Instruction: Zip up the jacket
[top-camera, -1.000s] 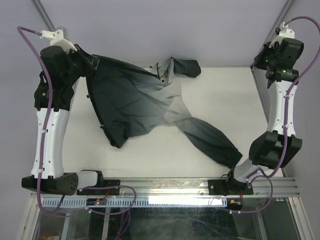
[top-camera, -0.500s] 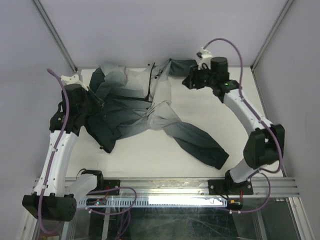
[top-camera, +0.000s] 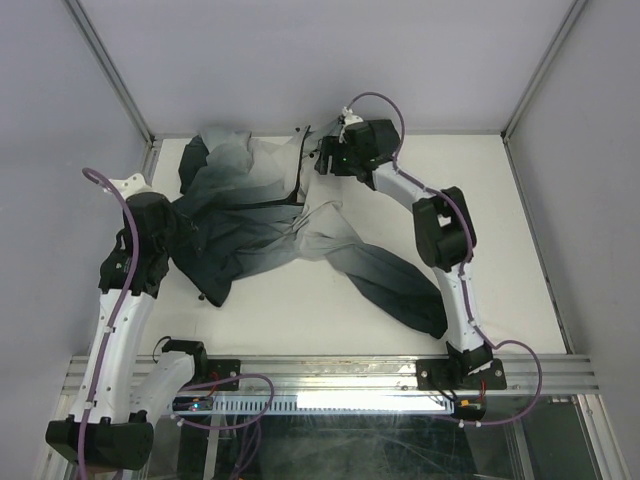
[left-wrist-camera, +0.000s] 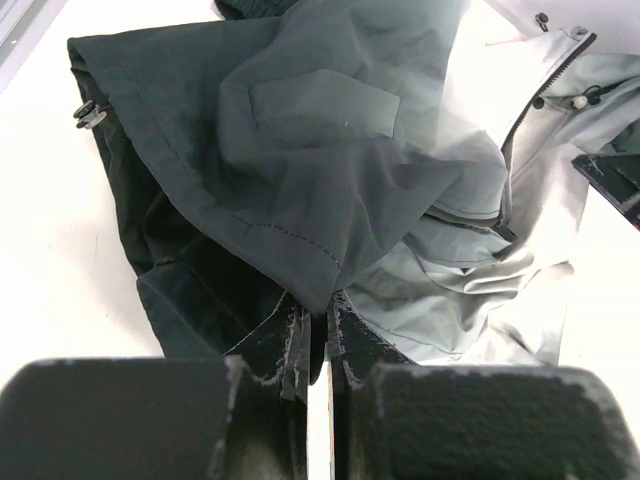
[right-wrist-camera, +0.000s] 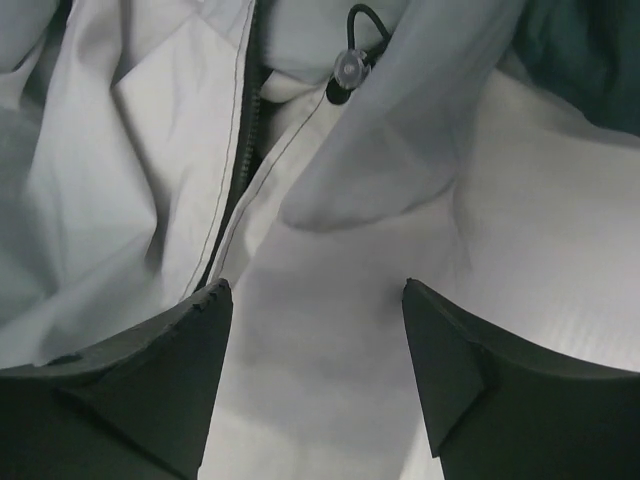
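Two grippers and one garment, on a white table.

1. The jacket: crumpled, front unzipped, lying between the two tools. Its pale grey collar end is under the right gripper and its dark teal bulk is at the left gripper. One sleeve trails back toward the right arm's base.

2. Left gripper: fingers pressed together, pinching a fold of the dark fabric at their tips. The rest of the cloth fans out ahead of it.

3. Right gripper: jaws spread, holding nothing, low over pale fabric. The zipper line runs ahead of the finger on the left of its own view. A cord toggle sits further ahead, near centre.

Step in hand, by my judgement: laying the front out and finding the zipper; no zipping has begun. I cannot make out a slider or pull tab.

Next move calls for: the right gripper to shift toward the zipper line and close on that edge while the left pinch keeps the cloth taut. Both zipper halves need to lie side by side before any pull.
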